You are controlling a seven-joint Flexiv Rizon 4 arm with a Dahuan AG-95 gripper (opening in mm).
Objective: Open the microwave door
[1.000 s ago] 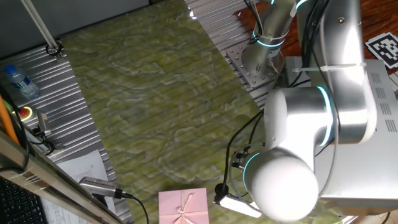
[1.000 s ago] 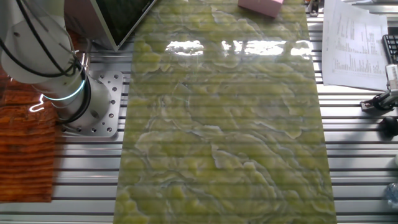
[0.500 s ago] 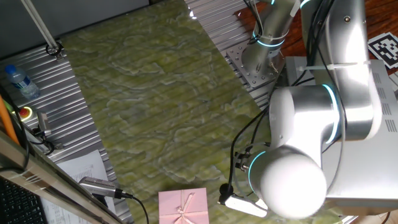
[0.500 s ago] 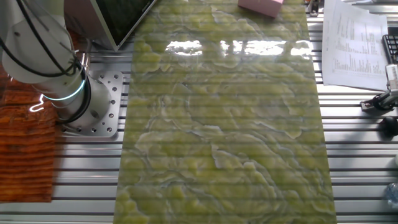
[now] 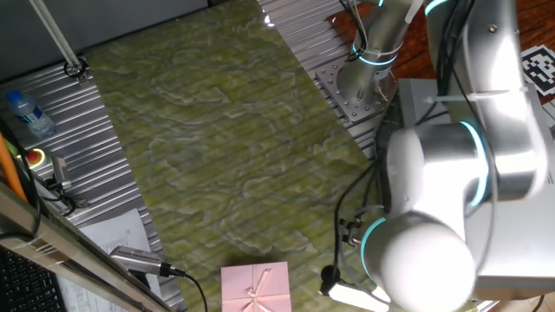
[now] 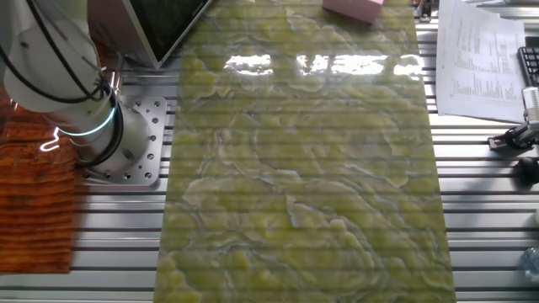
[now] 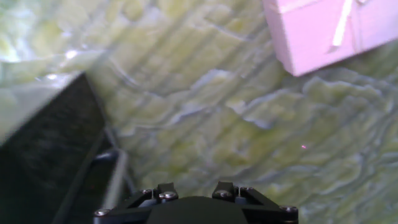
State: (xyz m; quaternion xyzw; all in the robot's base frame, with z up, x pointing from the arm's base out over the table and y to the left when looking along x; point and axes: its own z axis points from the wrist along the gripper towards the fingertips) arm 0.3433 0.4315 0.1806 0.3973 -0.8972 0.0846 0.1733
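The microwave (image 5: 536, 130) is a silver-grey box with vent slits at the right edge of one fixed view, mostly hidden behind my arm (image 5: 434, 208). The microwave door (image 7: 46, 146) shows in the hand view as a dark glass panel at the left, with its silver bar handle (image 7: 115, 180) along its near edge. A corner of the door (image 6: 164, 21) also shows in the other fixed view. My gripper (image 7: 194, 194) sits at the bottom of the hand view, to the right of the handle and apart from it. Its fingertips are in view.
A pink gift box (image 7: 323, 31) lies on the green marbled mat (image 5: 217, 147), ahead and right of the hand; it also shows in one fixed view (image 5: 254, 288) and the other fixed view (image 6: 354, 8). A water bottle (image 5: 24, 113), papers (image 6: 476, 59) and cables lie beside the mat.
In one fixed view my arm's elbow and wrist have swung right and down, towards the microwave's front. The other fixed view shows no change.
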